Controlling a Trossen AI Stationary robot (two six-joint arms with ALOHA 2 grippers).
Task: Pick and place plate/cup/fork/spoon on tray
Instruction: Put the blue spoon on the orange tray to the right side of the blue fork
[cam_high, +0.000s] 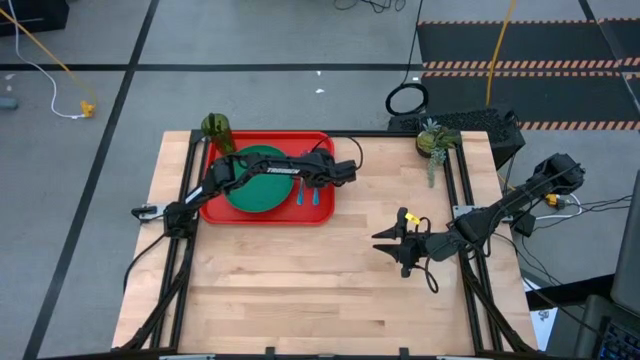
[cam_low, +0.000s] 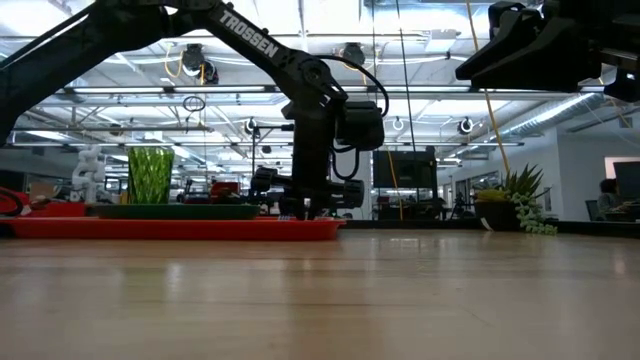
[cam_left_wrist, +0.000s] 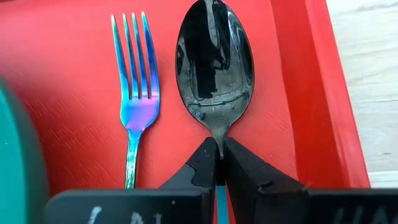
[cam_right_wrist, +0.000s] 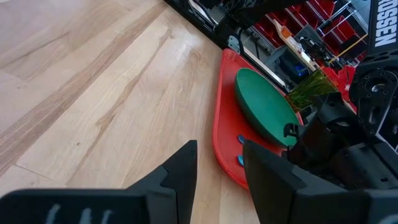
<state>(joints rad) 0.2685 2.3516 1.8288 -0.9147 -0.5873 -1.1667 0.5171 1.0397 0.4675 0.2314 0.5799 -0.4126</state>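
My left tool (cam_left_wrist: 219, 163) is pinched narrow on the spoon (cam_left_wrist: 214, 65) at its neck; the blue handle is mostly hidden between my fingers. The spoon's dark bowl lies on the red tray (cam_left_wrist: 292, 87), with the fork (cam_left_wrist: 135, 81) just beside it, its handle cut off by my wrist. The green plate (cam_high: 255, 182) sits on the tray too, partly covered by my left arm. The cup (cam_high: 216, 127) stands at the tray's far corner. My right tool (cam_high: 400, 240) hangs over bare worktop (cam_high: 300, 290), well apart, fingers partly spread, holding nothing.
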